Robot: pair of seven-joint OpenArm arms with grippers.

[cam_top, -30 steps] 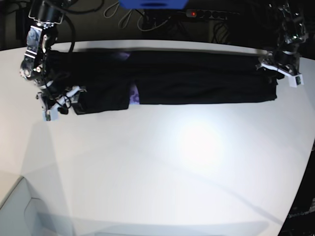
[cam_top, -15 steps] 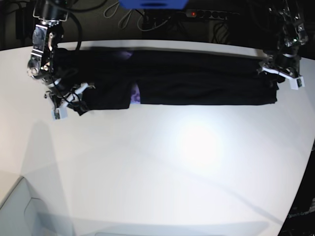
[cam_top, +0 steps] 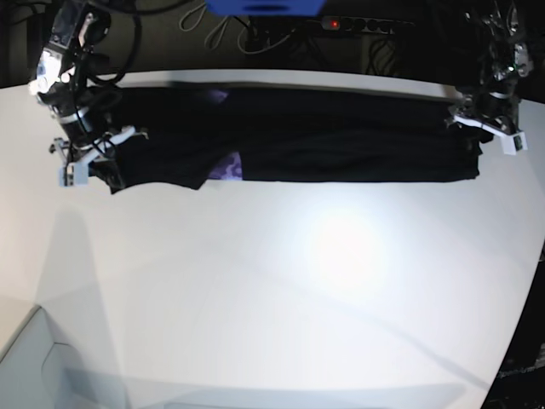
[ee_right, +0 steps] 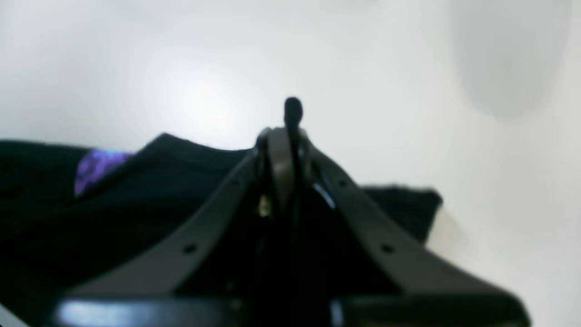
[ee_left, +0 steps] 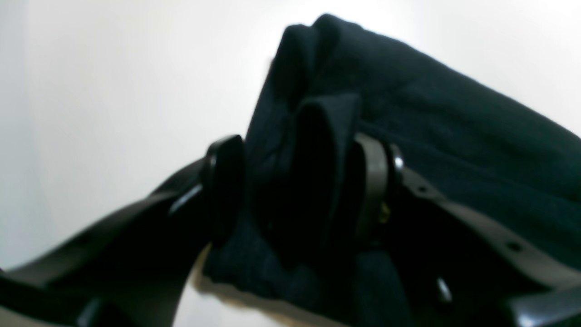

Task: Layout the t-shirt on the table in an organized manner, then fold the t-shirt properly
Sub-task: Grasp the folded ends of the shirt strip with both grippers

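The black t-shirt lies as a long folded band across the far part of the white table, with a purple patch showing near its left part. My left gripper is part open around the band's right end. In the left wrist view the left gripper is part open around a thick bunch of the t-shirt. My right gripper is at the left end. In the right wrist view the right gripper has its jaws pressed together, the t-shirt lying on both sides and the purple patch at the left.
Cables and a power strip with a red light run behind the table's far edge, beside a blue object. The table's curved edge falls away at the right. A pale ledge sits at the lower left.
My right gripper has closed on the shirt's left end and moved up, lifting the cloth with it. More of the purple patch shows. The left gripper has stayed part open.
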